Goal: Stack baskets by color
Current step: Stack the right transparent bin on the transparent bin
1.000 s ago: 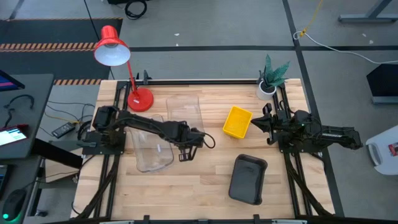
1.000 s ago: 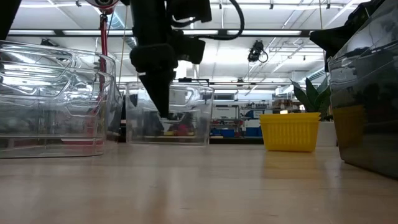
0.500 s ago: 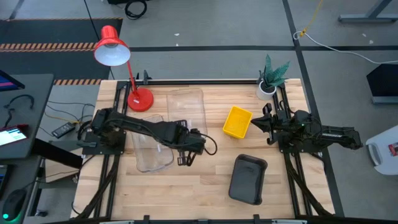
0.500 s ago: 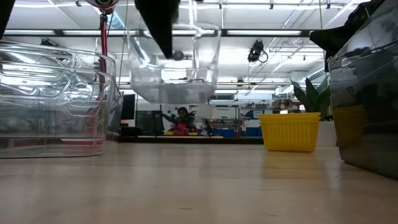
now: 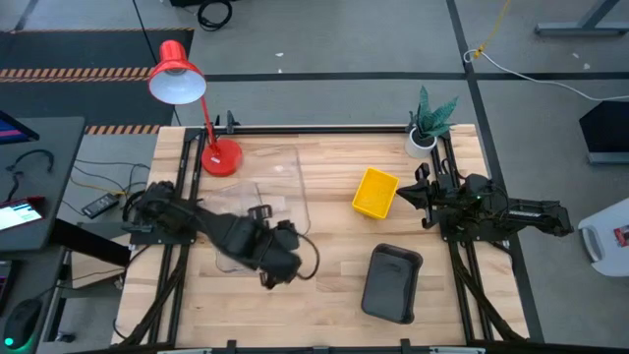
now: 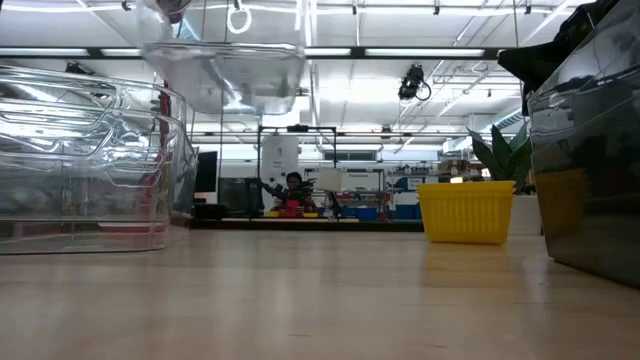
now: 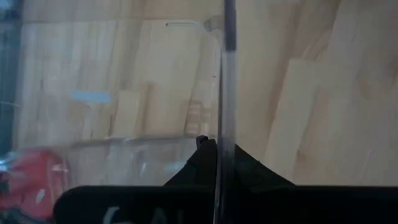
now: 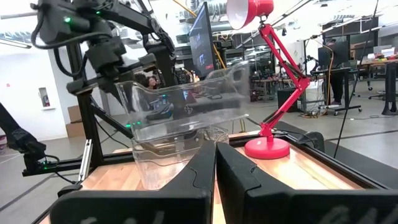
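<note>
The left pincer (image 5: 267, 278) gripped one large clear plastic basket (image 5: 277, 182) by its rim, raised off the wooden surface (image 5: 324, 295), apparently to nest into the other clear basket (image 6: 90, 165); the right pincer (image 5: 403, 193) waited, fingers together and empty.

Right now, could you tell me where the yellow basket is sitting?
In the high view the yellow basket sits right of centre on the table, between the potted plant and the dark grey basket.

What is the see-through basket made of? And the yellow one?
The see-through basket, held up by the left gripper, looks like clear glossy plastic: the lamp and room show through its walls. The yellow basket looks like solid, duller plastic with fine ribs along its side.
</note>
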Robot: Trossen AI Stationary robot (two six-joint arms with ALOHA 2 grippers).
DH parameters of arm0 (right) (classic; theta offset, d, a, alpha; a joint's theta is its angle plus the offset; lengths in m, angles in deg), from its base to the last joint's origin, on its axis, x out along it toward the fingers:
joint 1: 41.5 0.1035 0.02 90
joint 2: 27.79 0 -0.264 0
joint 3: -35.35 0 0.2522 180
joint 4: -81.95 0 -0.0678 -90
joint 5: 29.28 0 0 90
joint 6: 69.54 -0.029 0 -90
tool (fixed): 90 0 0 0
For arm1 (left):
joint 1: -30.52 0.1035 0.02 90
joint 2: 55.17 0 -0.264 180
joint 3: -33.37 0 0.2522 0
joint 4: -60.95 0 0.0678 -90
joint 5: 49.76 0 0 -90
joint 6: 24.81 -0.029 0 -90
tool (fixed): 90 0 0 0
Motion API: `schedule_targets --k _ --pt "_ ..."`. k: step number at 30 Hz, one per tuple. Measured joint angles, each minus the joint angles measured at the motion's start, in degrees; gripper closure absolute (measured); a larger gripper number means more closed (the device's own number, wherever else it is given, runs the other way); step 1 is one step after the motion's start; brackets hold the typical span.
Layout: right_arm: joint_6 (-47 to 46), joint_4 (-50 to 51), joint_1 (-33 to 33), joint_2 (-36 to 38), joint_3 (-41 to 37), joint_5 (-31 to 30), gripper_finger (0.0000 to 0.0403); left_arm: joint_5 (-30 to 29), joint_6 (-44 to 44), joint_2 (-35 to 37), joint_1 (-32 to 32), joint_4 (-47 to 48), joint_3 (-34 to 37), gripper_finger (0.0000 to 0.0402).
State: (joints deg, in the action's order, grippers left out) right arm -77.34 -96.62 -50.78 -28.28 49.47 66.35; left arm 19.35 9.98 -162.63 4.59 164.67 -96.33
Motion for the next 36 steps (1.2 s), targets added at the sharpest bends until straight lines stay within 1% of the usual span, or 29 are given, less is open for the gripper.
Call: schedule_targets --k 6,11,16,19,20,23,28,32,36 --pt "0.00 0.01 0.00 0.00 0.00 0.00 0.0385 0.93 8.24 0.00 -5.46 -0.05 0.07 0.0391" --pt "0.01 0.00 0.00 -0.02 0.00 0.00 0.0385 -0.32 13.77 0.00 -9.64 0.17 0.07 0.0391" --pt "0.01 0.01 0.00 -0.02 0.00 0.00 0.0385 -4.49 14.78 0.22 -12.85 -0.01 0.07 0.0391" --pt "0.01 0.00 0.00 -0.02 0.00 0.00 0.0385 -5.65 15.50 0.47 -13.50 -0.03 0.86 0.0391" --pt "0.01 0.00 -0.01 -0.02 0.00 0.00 0.0385 -6.07 15.55 0.94 -13.58 -0.20 2.19 0.0391" --pt "0.01 0.00 -0.02 -0.02 0.00 0.00 0.0385 -6.08 16.13 3.93 -13.75 -0.07 9.09 0.0391" --pt "0.01 0.00 0.00 -0.02 0.00 0.00 0.0385 -4.09 23.31 11.23 -13.86 0.18 19.57 0.0391" --pt "-0.01 0.02 -0.02 -0.02 0.00 0.00 0.0385 -2.96 27.81 16.32 -14.38 0.10 25.46 0.0391" --pt "0.01 0.02 -0.01 -0.02 0.00 0.01 0.0385 -2.60 30.43 18.48 -15.43 -1.57 28.95 0.0391"
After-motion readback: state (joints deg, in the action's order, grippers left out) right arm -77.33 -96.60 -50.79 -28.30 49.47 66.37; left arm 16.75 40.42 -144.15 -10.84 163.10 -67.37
